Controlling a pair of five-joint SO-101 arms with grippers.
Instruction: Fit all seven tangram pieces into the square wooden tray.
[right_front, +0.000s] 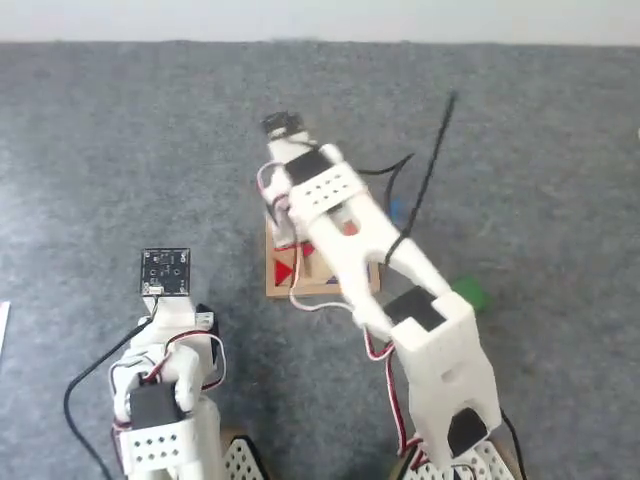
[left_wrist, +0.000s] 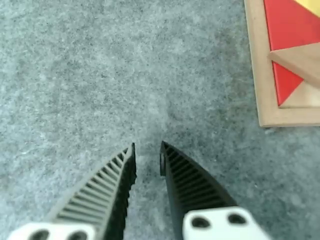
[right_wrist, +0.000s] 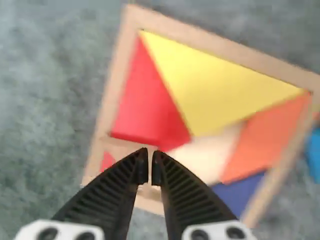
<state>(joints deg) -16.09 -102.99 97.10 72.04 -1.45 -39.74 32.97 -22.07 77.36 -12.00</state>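
The right hand (right_wrist: 149, 164) has its jaws almost together and nothing between them. It hangs just above the square wooden tray (right_wrist: 116, 75), over the wood-coloured area at the lower edge of the large red triangle (right_wrist: 145, 110). A dark blue piece (right_wrist: 240, 192) also lies in the tray, which sits near the middle of the tabletop (left_wrist: 100, 75). A light blue piece (right_wrist: 314, 150) lies just outside the rim, toward the tabletop's right edge, and a green piece (right_front: 470, 293) rests beside the right arm. Their long axes I cannot tell. The left hand (left_wrist: 147, 150), slightly open and empty, is over bare tabletop, well apart from both, so I judge the right hand the nearer one for fetching them.
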